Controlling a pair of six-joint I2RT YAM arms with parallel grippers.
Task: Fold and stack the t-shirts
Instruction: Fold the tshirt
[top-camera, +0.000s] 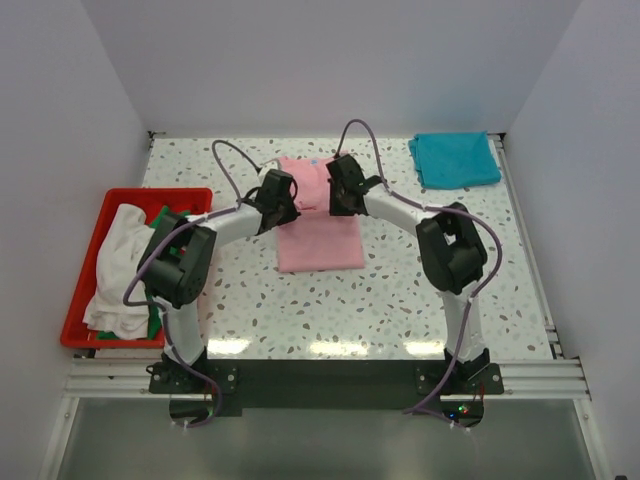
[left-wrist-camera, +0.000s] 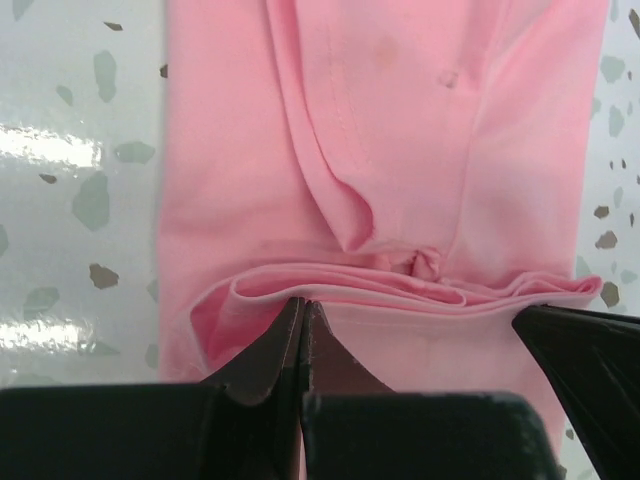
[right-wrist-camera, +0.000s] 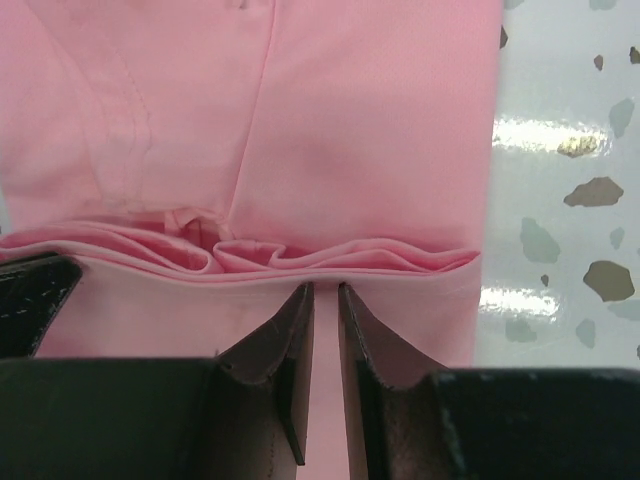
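The light pink t-shirt (top-camera: 318, 240) lies partly folded at the middle of the table. Both grippers are at its middle, side by side. My left gripper (top-camera: 293, 200) is shut on a folded hem of the pink t-shirt (left-wrist-camera: 400, 130), its jaws pressed together (left-wrist-camera: 303, 305). My right gripper (top-camera: 335, 192) is shut on the same hem of the pink t-shirt (right-wrist-camera: 350, 130), with a thin strip of cloth between its jaws (right-wrist-camera: 325, 290). The teal t-shirt (top-camera: 455, 160) lies folded at the far right. The white t-shirt (top-camera: 118, 270) and green t-shirt (top-camera: 160, 215) lie crumpled in the tray.
A red plastic tray (top-camera: 80, 300) stands at the left edge of the table. White walls enclose the table at the back and on both sides. The speckled tabletop (top-camera: 330, 310) shows bare between the pink t-shirt and the arm bases.
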